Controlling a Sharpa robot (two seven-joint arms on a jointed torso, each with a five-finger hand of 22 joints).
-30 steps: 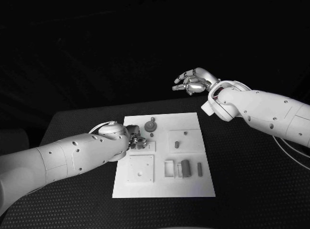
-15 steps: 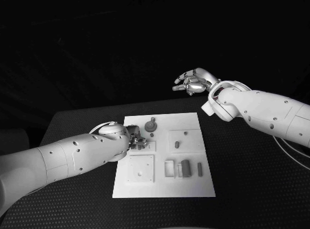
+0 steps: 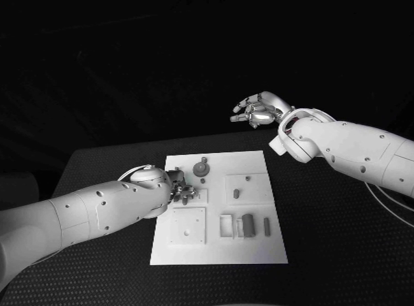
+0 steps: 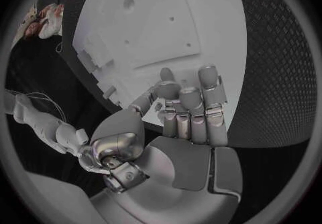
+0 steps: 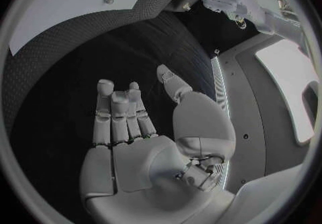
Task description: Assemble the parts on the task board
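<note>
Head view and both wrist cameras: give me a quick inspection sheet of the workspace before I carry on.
Surface: black table, textured top.
Job's things: white task board in the middle of the table; a round part near its far edge, a few small upright parts toward its right side.
Clutter: nothing seen.
Hands: left hand low over the board's left edge, fingers curled in; whether it holds a part cannot be told. Right hand raised beyond the table's far edge, fingers apart, holding nothing.
Cables: a thin cable hangs along the right arm.
Surroundings: dark, nothing seen around the table in the head view.
</note>
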